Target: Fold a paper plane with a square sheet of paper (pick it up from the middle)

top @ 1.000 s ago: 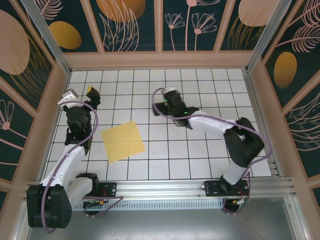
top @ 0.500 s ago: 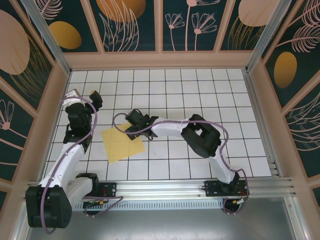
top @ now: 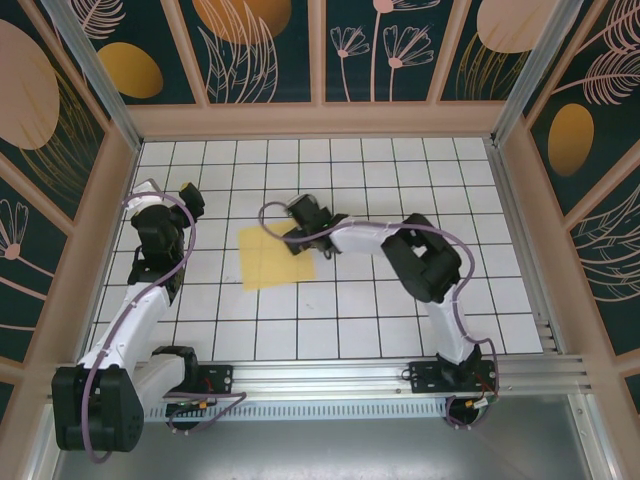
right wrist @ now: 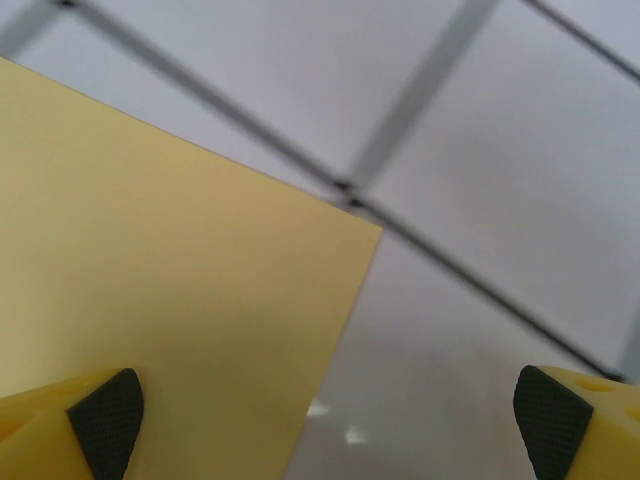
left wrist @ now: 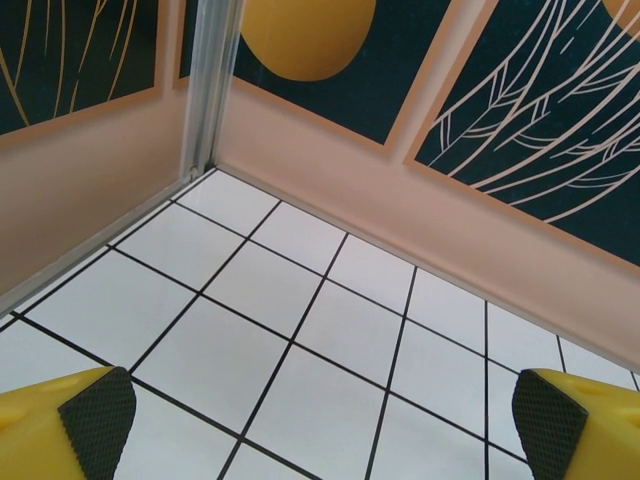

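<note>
While the thin yellow square sheet of paper (top: pixel 277 256) lies flat on the white gridded table (top: pixel 400 310), the right gripper (top: pixel 303 214) hovers low at its far right corner, jaws wide, gripping nothing; the left gripper (top: pixel 186 199) hangs wide open and empty, well off left.

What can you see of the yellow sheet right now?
The sheet is a thin, plain yellow square of paper. It lies flat on the white tiled table with no crease visible, slightly askew to the grid and a little left of centre. The right claw hangs open over its far right corner. In the wrist view, one pad sits above the paper and the other above bare tile. Whether a pad touches it I cannot tell.
</note>
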`<state>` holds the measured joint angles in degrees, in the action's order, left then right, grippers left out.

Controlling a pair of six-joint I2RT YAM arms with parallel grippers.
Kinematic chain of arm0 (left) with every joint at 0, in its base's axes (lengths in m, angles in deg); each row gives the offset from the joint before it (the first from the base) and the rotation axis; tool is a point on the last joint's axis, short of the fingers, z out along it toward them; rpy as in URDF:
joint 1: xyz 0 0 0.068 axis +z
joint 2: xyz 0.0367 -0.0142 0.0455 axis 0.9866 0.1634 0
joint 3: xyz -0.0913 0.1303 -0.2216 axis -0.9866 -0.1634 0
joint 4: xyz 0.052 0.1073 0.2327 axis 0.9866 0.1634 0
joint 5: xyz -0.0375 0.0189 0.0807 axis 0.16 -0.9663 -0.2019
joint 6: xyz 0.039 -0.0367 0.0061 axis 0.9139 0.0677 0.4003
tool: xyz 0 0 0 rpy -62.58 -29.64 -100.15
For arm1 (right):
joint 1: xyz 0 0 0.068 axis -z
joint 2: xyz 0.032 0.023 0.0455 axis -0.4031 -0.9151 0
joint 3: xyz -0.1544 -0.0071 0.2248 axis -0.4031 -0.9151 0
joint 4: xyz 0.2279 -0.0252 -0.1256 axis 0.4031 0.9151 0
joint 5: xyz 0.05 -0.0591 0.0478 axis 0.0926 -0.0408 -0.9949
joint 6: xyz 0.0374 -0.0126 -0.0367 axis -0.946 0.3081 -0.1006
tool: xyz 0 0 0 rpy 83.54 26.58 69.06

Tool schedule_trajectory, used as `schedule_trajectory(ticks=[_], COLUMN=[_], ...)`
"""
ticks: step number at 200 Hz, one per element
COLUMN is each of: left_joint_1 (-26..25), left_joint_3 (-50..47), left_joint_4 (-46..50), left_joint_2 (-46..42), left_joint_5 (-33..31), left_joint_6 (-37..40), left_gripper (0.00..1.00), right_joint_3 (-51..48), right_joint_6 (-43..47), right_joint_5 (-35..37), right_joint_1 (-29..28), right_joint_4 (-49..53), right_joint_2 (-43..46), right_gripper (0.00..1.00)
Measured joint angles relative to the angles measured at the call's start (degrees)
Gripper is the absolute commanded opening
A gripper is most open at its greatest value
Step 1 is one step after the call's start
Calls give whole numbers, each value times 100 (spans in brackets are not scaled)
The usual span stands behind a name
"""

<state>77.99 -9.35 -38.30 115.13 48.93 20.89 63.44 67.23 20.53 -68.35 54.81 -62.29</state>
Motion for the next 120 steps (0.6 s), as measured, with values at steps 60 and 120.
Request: schedule_trajectory(ticks=[60, 120], left_joint_1=[0, 0], left_joint_3=[20, 22], left_joint_4=[0, 2], left_joint_2=[116, 181], left_joint_5=[2, 13], left_joint_6=[-2, -15], left_gripper=[99, 99], right_joint_3=[-50, 634], right_joint_6=[-46, -1569], right_joint_5=[-24, -730], right_joint_1=[1296, 494], right_joint_4=[267, 820], right_joint_2=[162, 330], right_gripper=[97, 70])
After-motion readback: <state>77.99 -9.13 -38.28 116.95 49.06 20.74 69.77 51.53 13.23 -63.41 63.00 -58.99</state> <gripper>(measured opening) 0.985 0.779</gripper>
